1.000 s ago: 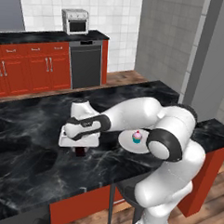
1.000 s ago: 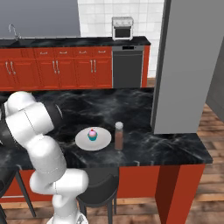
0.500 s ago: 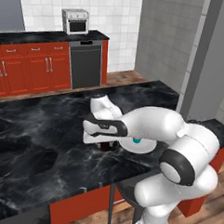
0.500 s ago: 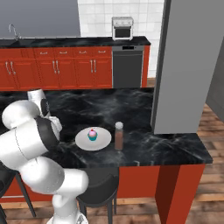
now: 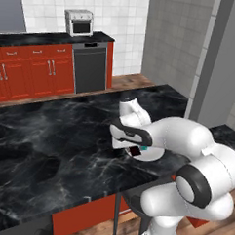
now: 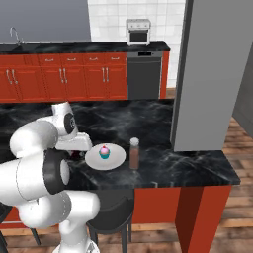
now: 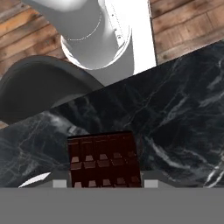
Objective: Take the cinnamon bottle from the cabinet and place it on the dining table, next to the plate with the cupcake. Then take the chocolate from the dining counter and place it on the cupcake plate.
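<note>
My gripper (image 7: pixel 103 183) is shut on the chocolate (image 7: pixel 103 161), a dark reddish-brown segmented bar that hangs just over the black marble dining table (image 7: pixel 179 118). In the right base view the gripper (image 6: pixel 76 152) is at the left rim of the white plate (image 6: pixel 112 160), which carries the cupcake (image 6: pixel 104 151). The cinnamon bottle (image 6: pixel 134 153) stands upright just right of the plate. From the left base view the chocolate (image 5: pixel 135 150) peeks out under the hand, with a teal bit of the cupcake (image 5: pixel 143 147) beside it. A sliver of the plate (image 7: pixel 34 180) shows at the hand view's lower left.
A black stool (image 6: pixel 111 212) stands under the table's near edge, below the plate. A grey pillar (image 6: pixel 207 74) rises at the table's right end. Red base cabinets (image 6: pixel 74 79), a dark dishwasher (image 6: pixel 143 76) and a toaster oven (image 6: pixel 139 31) line the back wall.
The arm has swung to the right across the marble top, carrying the chocolate from the table's middle up to the plate's edge. Plate, cupcake and bottle have stayed put.
</note>
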Motion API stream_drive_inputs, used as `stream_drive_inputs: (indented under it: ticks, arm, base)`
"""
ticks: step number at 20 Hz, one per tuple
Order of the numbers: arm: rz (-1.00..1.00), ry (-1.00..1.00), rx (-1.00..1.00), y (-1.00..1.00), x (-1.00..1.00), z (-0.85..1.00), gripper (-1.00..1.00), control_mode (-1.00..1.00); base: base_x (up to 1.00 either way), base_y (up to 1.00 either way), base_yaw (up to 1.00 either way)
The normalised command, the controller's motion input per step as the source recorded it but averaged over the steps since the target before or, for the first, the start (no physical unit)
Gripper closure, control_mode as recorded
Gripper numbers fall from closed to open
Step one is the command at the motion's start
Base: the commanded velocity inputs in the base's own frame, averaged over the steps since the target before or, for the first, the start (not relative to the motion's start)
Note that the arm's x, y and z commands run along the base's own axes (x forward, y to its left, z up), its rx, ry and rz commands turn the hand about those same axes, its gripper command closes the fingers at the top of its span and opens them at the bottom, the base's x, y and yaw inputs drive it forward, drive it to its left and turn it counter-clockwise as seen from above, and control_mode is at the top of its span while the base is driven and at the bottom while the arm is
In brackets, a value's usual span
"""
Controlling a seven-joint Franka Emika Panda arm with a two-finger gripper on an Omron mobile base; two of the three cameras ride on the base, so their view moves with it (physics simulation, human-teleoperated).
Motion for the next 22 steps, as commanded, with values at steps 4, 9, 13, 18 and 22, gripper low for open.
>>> stream_drive_inputs:
  ticks: [4,9,13,18,22]
  arm:
    - [0.01,0.0,0.0,-0.54,0.45,0.0,1.0,-1.0]
    - [0.02,0.0,-0.02,-0.24,0.62,-0.07,1.0,-1.0]
    - [0.05,0.0,-0.05,0.0,0.42,-0.31,1.0,-1.0]
    - [0.04,0.0,-0.02,0.0,0.32,-0.2,1.0,-1.0]
    - [0.03,0.0,-0.01,0.0,0.06,-0.11,1.0,-1.0]
  base:
    - [0.0,0.0,0.0]
    - [0.0,0.0,0.0]
    - [0.0,0.0,0.0]
    - [0.0,0.0,0.0]
    - [0.0,0.0,0.0]
